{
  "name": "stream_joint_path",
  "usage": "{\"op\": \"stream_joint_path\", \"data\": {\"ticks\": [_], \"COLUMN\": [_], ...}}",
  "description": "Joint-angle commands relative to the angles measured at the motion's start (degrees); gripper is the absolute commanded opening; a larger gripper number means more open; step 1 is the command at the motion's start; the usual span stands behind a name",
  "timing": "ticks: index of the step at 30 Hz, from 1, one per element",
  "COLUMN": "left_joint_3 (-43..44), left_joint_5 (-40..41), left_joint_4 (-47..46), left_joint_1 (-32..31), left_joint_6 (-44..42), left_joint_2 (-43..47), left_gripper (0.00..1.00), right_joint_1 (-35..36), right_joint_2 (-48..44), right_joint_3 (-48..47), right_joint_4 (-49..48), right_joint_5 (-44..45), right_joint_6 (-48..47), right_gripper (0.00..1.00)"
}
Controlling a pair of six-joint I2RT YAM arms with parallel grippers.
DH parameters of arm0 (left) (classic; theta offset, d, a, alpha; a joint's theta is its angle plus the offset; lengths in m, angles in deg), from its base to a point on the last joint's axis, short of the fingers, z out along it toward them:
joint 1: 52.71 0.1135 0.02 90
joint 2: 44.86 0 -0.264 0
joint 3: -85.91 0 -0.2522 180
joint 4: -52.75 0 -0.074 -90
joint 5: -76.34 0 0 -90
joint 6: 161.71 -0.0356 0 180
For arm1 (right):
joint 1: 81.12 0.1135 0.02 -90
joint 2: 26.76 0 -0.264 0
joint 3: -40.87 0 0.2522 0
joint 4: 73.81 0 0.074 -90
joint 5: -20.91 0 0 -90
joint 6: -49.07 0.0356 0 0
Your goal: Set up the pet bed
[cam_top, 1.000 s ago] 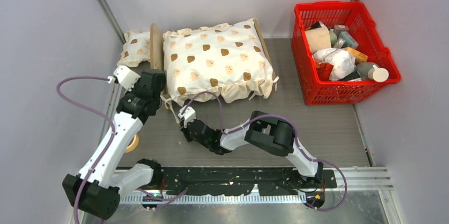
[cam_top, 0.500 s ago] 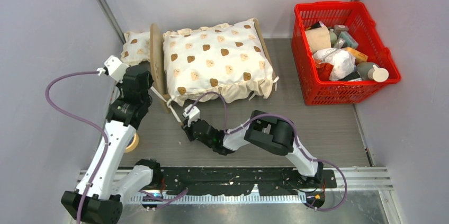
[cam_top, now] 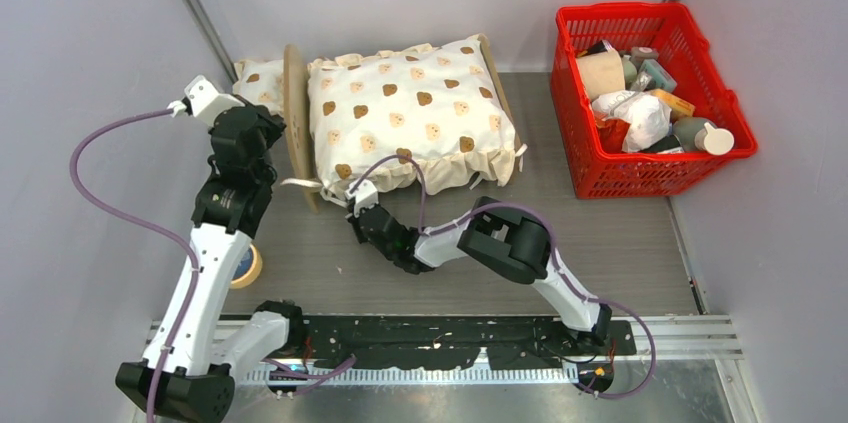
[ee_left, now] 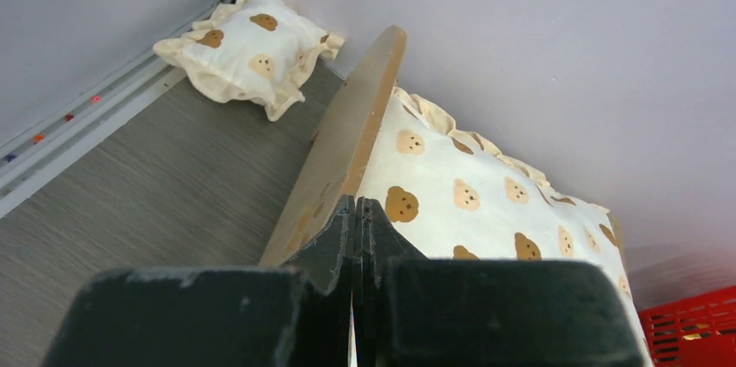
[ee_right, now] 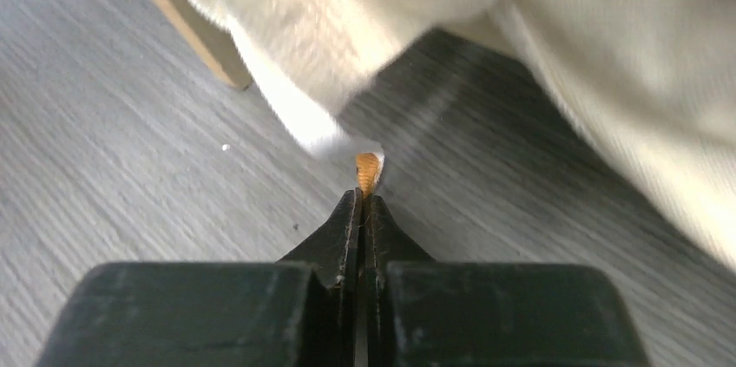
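While the pet bed [cam_top: 293, 103] stands on the tabletop [cam_top: 600, 243] at the upper middle of the top view, the left jaws, pressed together, sit just left of its headboard. The right jaws, also together, touch a white tie [ee_right: 304, 124] below its lower-left corner.

Cushion: cream, bear-print, ruffled cushion [cam_top: 410, 113] is spread over the pet bed [cam_top: 294, 118], frill spilling past the near edge.
Ties: thin white ties [cam_top: 300, 183] trail off its near-left corner onto the bench [cam_top: 620, 243].
Pillow: small matching pillow [ee_left: 247, 37] is flat in the far-left corner, behind the headboard, just apart from it.
Basket: red plastic basket [cam_top: 563, 103] at far right, well apart from the cushion, and it's packed.
Basket load: a crumpled white bag [cam_top: 640, 118], a tan roll [cam_top: 600, 71], a white-capped container [cam_top: 713, 138]; the rest is too jumbled to name.
Tape: a roll of tape [cam_top: 248, 268] lies flat near the left edge, half hidden.
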Motion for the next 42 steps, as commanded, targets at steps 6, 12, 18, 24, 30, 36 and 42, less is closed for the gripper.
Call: {"op": "stream_joint_path", "data": {"ticks": [6,12,18,24,30,36,42], "left_joint_3": [-5.56,-22.98,-34.60,-42.13,-46.44,-50.34,-49.48], "left_joint_5": [0.26,-28.52,-38.17,-39.24,-31.33,-35.27,-36.95], "left_joint_4": [4.95,-2.46,-12.27,-13.48,-1.38,-3.70,-4.66], "left_joint_1": [1.33,21.34,25.85,25.76,25.77,24.61,23.09], "left_joint_6": [5.81,23.79,24.71,26.84,47.21,58.79,61.18], "left_joint_2": [2.76,5.76,8.52,9.73,13.32,11.78,5.22], "left_gripper": [0.27,0.47,0.56,0.56,0.55,0.57,0.61], "right_joint_1": [-0.21,-0.21,-0.19,-0.21,-0.17,-0.21,-0.21], "right_joint_2": [4.06,3.26,2.71,1.79,1.08,0.95,1.00], "right_joint_3": [-5.83,-5.07,-4.29,-4.09,-3.69,-3.74,-4.21], "right_joint_4": [8.28,8.08,6.70,6.23,5.75,6.04,6.63], "right_joint_5": [-3.00,-5.05,-6.71,-7.24,-7.24,-7.26,-7.45], "right_joint_6": [1.06,1.82,2.72,2.04,1.83,1.83,1.94], "right_gripper": [0.05,0.05,0.05,0.05,0.05,0.05,0.05]}}
